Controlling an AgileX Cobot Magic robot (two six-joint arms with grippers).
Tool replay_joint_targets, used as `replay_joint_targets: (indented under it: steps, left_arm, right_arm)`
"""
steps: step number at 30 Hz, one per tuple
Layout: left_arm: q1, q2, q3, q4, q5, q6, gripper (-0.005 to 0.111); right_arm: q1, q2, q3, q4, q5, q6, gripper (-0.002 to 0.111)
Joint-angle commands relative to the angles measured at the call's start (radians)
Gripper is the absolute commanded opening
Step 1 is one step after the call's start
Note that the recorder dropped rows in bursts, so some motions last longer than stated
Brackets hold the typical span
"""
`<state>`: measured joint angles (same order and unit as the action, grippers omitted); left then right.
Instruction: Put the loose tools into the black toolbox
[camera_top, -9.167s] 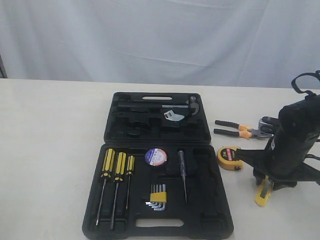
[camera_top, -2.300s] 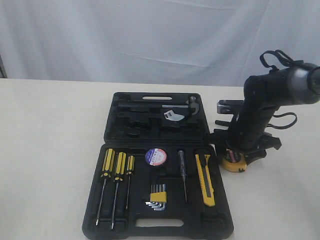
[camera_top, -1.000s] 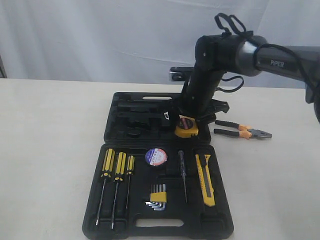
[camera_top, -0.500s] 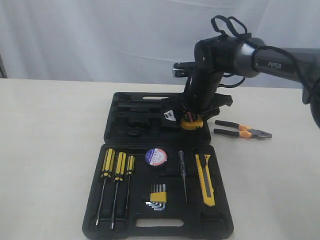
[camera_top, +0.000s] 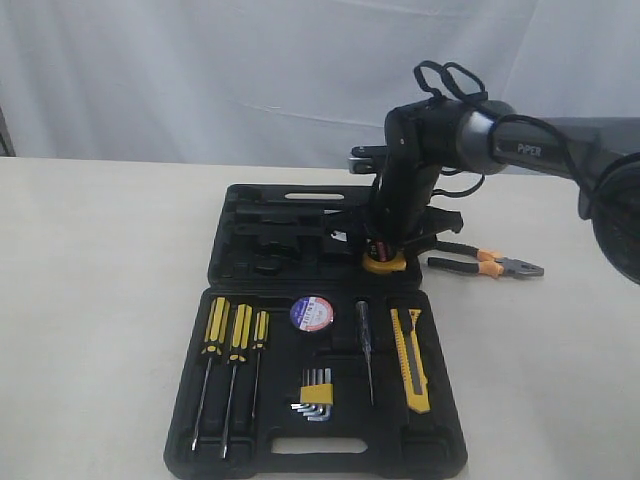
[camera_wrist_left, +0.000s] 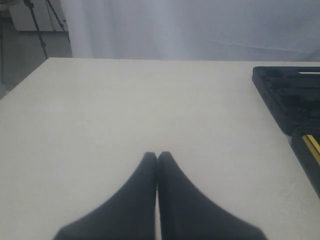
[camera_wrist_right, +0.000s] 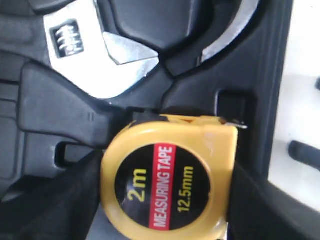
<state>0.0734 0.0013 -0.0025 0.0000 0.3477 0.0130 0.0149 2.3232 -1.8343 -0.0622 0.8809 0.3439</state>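
My right gripper (camera_top: 386, 258) is open around the yellow tape measure (camera_top: 384, 263) (camera_wrist_right: 167, 177), low over the far right corner of the black toolbox (camera_top: 250, 215), next to a silver wrench head (camera_wrist_right: 100, 55). Both fingers are at the measure's sides. The yellow-and-black utility knife (camera_top: 411, 359) lies in the near half's right slot. A black tape roll with a blue-white label (camera_top: 311, 313) sits in the near half's middle. Black-and-orange pliers (camera_top: 485, 261) lie on the table right of the box. My left gripper (camera_wrist_left: 157, 156) is shut and empty over bare table, left of the box edge (camera_wrist_left: 282, 95).
Three yellow-black screwdrivers (camera_top: 232, 345), a hex key set (camera_top: 316, 393) and a slim tester screwdriver (camera_top: 365, 345) rest in the near half of the box. A white curtain hangs behind the table.
The right arm has carried the tape measure from the table right of the box over to its far right corner. The left gripper's earlier state was the same as now.
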Motion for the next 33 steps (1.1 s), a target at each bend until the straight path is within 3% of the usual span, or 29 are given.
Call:
replay_joint_targets:
  steps: [1, 5, 11, 33]
  left_arm:
    - [-0.005, -0.001, 0.003, 0.000, -0.005, -0.006, 0.000]
    - [-0.005, -0.001, 0.003, 0.000, -0.005, -0.006, 0.000]
    - [-0.005, -0.001, 0.003, 0.000, -0.005, -0.006, 0.000]
    - [-0.005, -0.001, 0.003, 0.000, -0.005, -0.006, 0.000]
  right_arm:
    - [0.001, 0.008, -0.003, 0.039, -0.018, 0.014, 0.026]
    - [0.001, 0.008, -0.003, 0.039, -0.004, 0.014, 0.030]
    - [0.001, 0.004, -0.003, 0.039, 0.020, 0.014, 0.062]
    - [0.001, -0.037, -0.049, -0.041, 0.072, 0.002, 0.068]
